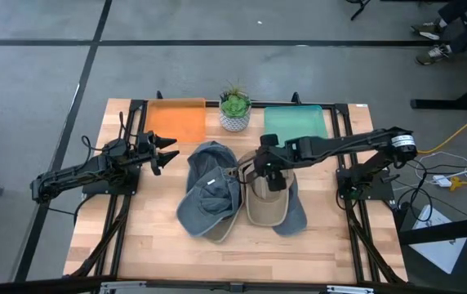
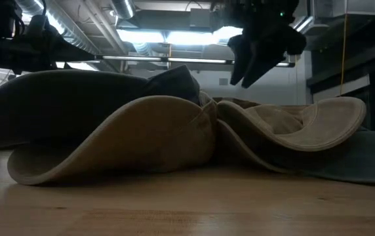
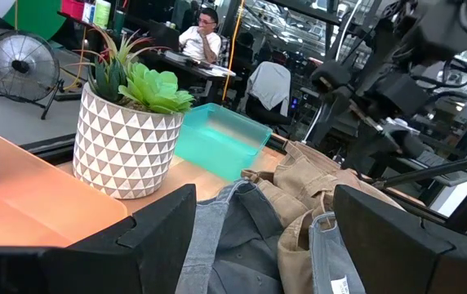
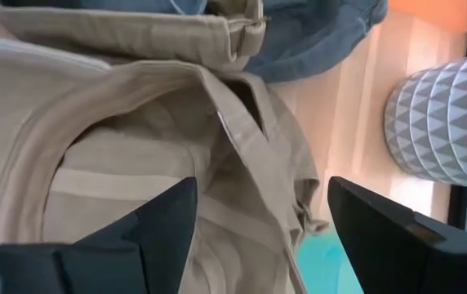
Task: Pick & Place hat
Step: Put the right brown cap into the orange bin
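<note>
Four hats lie in two piles side by side on the wooden table, touching at mid-table. A grey-blue hat (image 1: 209, 192) is on the left, over a tan one, with its hollow side up. A tan hat (image 1: 266, 202) is on the right, hollow side up too, over a grey-blue one (image 1: 297, 219). My right gripper (image 1: 258, 170) hangs open above the right tan hat's far end (image 4: 135, 147), tipped downward, clear of it in the low view (image 2: 256, 62). My left gripper (image 1: 168, 153) waits open and level at the table's left, facing the hats (image 3: 242, 237).
An orange tray (image 1: 176, 121) stands at the far left. A teal tray (image 1: 296, 124) stands at the far right. Between them is a potted plant (image 1: 234, 110) in a white patterned pot. Bare wood (image 1: 233, 257) lies near the front edge. A person sits in the room beyond (image 3: 201, 37).
</note>
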### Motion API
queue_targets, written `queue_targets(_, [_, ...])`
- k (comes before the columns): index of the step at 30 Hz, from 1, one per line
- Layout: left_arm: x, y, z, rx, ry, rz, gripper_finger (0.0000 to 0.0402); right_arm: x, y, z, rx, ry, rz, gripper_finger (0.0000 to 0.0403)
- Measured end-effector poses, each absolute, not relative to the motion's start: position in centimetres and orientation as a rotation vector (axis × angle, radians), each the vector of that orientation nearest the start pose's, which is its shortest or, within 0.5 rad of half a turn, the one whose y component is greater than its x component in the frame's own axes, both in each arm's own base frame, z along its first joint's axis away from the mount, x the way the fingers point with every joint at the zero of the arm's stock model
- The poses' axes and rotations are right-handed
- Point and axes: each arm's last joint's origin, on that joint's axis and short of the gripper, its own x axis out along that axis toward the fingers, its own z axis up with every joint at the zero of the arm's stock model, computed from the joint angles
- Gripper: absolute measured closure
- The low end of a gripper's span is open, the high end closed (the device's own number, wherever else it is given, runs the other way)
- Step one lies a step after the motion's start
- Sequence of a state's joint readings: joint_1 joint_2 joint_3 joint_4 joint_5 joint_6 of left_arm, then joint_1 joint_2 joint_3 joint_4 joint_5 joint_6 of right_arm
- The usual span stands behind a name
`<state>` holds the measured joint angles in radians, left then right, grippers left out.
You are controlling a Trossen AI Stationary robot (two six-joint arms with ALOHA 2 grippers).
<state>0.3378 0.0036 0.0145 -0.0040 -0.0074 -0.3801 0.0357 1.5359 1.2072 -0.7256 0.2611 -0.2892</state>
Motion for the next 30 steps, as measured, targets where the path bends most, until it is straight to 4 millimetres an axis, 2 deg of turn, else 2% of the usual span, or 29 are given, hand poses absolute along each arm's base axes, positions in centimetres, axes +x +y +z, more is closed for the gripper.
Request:
queue_targets(8, [9.1,3.2,16.8,-0.375,-0.073,0.34,0.0119,30.9,-0.2,23.4,-0.409,1.022,-0.08,0.013])
queue_targets(13, [9.1,3.2,16.8,-0.375,-0.073,0.34,0.0119,30.7,-1.2,22.6,-0.413,1.03,-0.14,0.0131])
queue_targets(16, [9.1,3.2,16.8,-0.375,-0.073,0.34,0.0119,30.6,-1.8,22.4,-0.406,1.042,-0.157,0.0148])
queue_targets(20, [9.1,3.2,16.8,-0.375,-0.072,0.339,0.0119,30.5,-2.5,22.4,-0.394,1.046,-0.176,0.0206])
queue_targets(28, [9.1,3.2,16.8,-0.375,-0.072,0.339,0.0119,30.5,-2.9,22.4,-0.306,1.037,-0.232,0.0367])
queue_targets(30, [9.1,3.2,16.8,-0.375,-0.073,0.339,0.0119,30.5,-2.9,22.4,-0.29,1.035,-0.241,0.0387])
